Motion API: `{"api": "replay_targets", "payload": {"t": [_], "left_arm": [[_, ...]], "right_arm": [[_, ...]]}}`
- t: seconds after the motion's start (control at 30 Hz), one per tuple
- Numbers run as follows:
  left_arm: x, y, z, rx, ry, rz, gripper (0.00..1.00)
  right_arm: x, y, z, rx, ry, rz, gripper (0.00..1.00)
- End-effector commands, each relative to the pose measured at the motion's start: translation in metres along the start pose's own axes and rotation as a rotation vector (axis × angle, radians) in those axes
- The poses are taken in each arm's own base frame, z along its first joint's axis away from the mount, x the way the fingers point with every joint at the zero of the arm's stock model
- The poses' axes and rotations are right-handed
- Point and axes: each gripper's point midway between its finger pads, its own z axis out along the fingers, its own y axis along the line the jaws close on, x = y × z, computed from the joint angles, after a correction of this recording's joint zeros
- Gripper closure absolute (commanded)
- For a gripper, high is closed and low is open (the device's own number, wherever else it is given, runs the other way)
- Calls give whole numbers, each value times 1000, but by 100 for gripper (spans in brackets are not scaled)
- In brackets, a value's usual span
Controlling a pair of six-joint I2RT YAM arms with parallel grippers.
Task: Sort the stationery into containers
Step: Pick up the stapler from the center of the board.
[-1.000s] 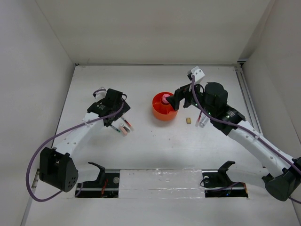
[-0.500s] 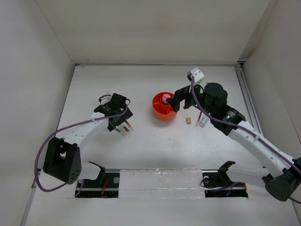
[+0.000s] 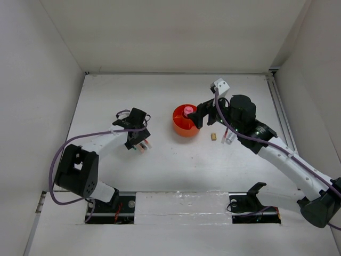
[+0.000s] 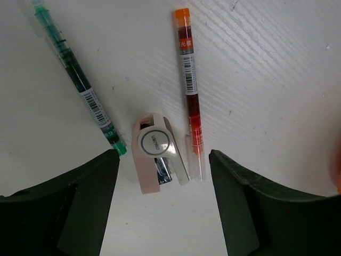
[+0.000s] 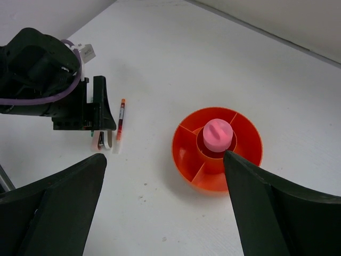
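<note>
Red pen (image 4: 191, 90) runs lengthwise (orange cap far) under empty, partly open left gripper (image 4: 164, 157)

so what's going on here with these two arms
The left gripper hangs open over a pinkish stapler lying between a green pen and a red pen. The right gripper, open and empty, hovers near the orange organiser, whose centre cup holds the pink bottle. A tan block lies beside it.

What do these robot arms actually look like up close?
The left arm and right arm are white links with chunky black joints, each trailed by a purple cable. Both end in two broad, dark, wedge-shaped fingers. A small white block sits by the right wrist.
</note>
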Motion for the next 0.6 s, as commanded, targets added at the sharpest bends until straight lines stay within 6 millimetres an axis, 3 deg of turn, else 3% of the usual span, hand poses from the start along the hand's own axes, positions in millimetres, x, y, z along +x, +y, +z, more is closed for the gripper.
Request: {"api": "replay_targets", "payload": {"t": [0.0,0.07,0.57], "left_arm": [[0,2,6,-12,-9,6,35],[1,3,7,-14,-8,7,41],[10,9,21,-49,16,20,52]], "right_arm": [[-5,7,-1,-23,-18,5,4],[-5,7,-1,-23,-18,5,4],[-4,9,-3,-32,-17,5,4]]}}
